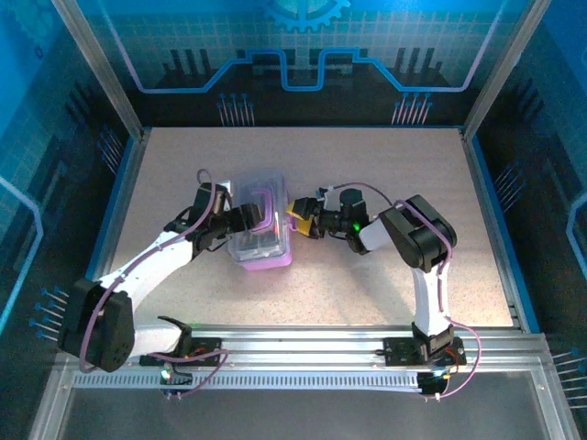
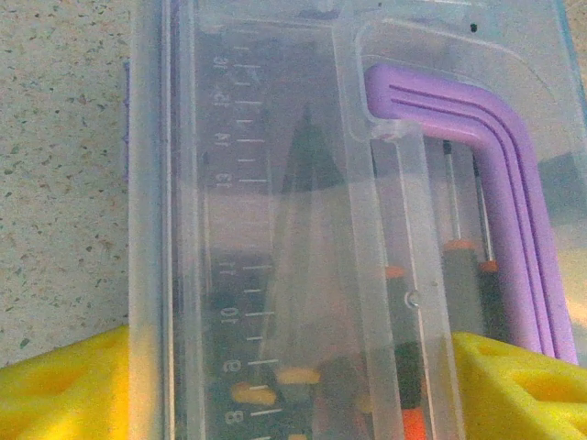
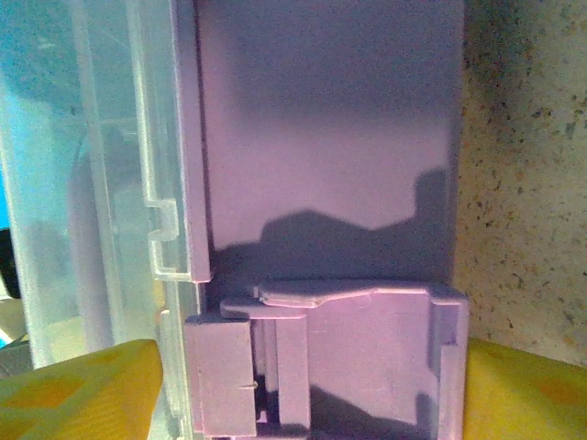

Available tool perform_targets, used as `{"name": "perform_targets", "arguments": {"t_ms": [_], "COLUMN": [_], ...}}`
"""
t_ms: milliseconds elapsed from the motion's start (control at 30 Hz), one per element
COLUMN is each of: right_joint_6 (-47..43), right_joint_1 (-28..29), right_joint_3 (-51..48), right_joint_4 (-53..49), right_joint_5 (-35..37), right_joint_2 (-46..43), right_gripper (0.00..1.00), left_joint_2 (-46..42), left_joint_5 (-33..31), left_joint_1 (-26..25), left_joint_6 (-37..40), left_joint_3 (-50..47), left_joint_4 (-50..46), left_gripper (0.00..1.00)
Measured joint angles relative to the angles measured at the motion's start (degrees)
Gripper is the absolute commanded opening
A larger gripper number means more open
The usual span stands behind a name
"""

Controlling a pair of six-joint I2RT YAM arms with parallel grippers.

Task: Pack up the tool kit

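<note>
Since an arm stood at each side of it, the small rectangular purple plastic case near the middle of the speckled beige table looked braced against sliding. The left gripper was at its left flank and the right gripper at its right.

Its clear plastic lid appeared to be down over the box, with the purple U-shaped handle lying flat on it. Through the lid I could see slim screwdrivers with orange-and-black handles inside. To my eye the packing was all but done, with only the fastening left.

The left gripper's yellow pads stood wide apart, one just outside the lid's edge and the other over the lid by the handle. I could not tell whether they pressed on anything.

The right gripper's yellow pads were also apart, straddling the purple latch on the case's side wall, probably placed there to snap it home. I could not tell whether they were squeezing it.
</note>
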Motion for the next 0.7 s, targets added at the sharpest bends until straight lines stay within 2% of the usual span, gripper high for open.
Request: {"name": "perform_targets", "arguments": {"t_ms": [567,700], "right_joint_6": [0.4,-1.0], "right_joint_1": [-1.5,-1.6], "right_joint_3": [-3.8,-3.8], "right_joint_4": [0.5,-2.8], "right_joint_5": [0.0,0.3], "right_joint_2": [-3.4,-5.2], "right_gripper": [0.73,0.72], "left_joint_2": [0.1,0.1], "left_joint_5": [0.2,0.2], "left_joint_1": [0.0,0.1], "left_joint_6": [0.0,0.0], "left_joint_3": [0.0,0.0], "left_joint_4": [0.0,-0.1], "left_gripper": [0.57,0.57]}}
